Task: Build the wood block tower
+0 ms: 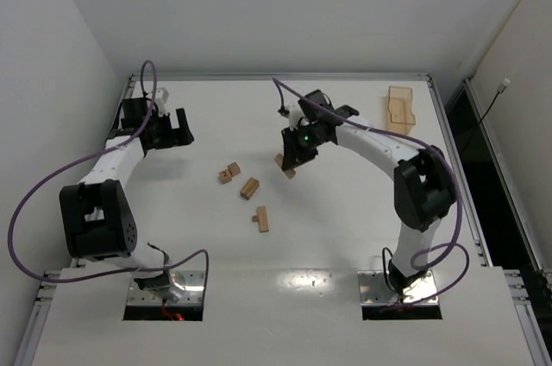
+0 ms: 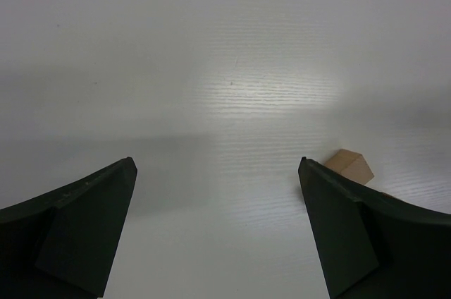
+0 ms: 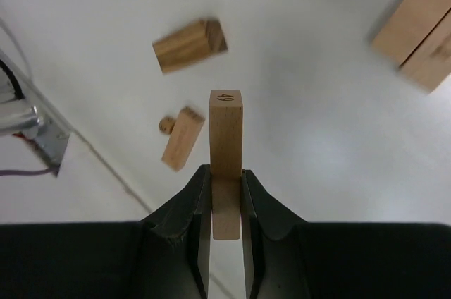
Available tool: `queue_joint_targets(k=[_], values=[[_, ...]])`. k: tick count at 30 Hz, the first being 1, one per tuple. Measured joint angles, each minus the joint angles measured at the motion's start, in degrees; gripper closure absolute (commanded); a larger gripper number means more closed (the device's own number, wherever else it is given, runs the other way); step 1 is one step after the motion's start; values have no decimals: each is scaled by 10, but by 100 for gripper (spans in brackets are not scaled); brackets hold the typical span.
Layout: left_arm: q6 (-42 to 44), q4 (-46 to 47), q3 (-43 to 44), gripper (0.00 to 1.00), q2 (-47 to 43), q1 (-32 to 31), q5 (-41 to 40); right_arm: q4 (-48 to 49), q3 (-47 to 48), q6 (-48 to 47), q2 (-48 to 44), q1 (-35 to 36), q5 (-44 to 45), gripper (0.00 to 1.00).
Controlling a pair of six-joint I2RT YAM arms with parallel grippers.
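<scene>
My right gripper (image 3: 225,171) is shut on a light-tan wood bar (image 3: 225,130) and holds it above the table, the bar sticking out past the fingertips. Below it lie loose wood blocks: a short one (image 3: 189,45), a bar (image 3: 182,138) with a tiny peg (image 3: 166,124) beside it, and two bars together (image 3: 417,24) at the upper right. The top view shows these blocks (image 1: 250,187) mid-table, left of the right gripper (image 1: 291,157). My left gripper (image 1: 172,129) is open and empty at the far left; one block (image 2: 349,166) peeks from behind its right finger. No stacked tower shows.
A translucent orange-tan tray (image 1: 401,110) stands at the back right of the table. Raised rails run along the table's back and side edges (image 1: 440,116). Purple cables loop off both arms.
</scene>
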Motion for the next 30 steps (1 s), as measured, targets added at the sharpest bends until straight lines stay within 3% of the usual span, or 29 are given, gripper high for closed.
queue_joint_targets(k=[8, 14, 30], values=[[0, -23, 3, 0, -20, 0, -10, 43, -150, 185, 21, -20, -83, 100], [0, -37, 3, 0, -20, 0, -11, 124, -289, 286, -19, -59, -128, 100], [-9, -32, 8, 0, -13, -13, -7, 219, -326, 365, -20, -22, -184, 100]])
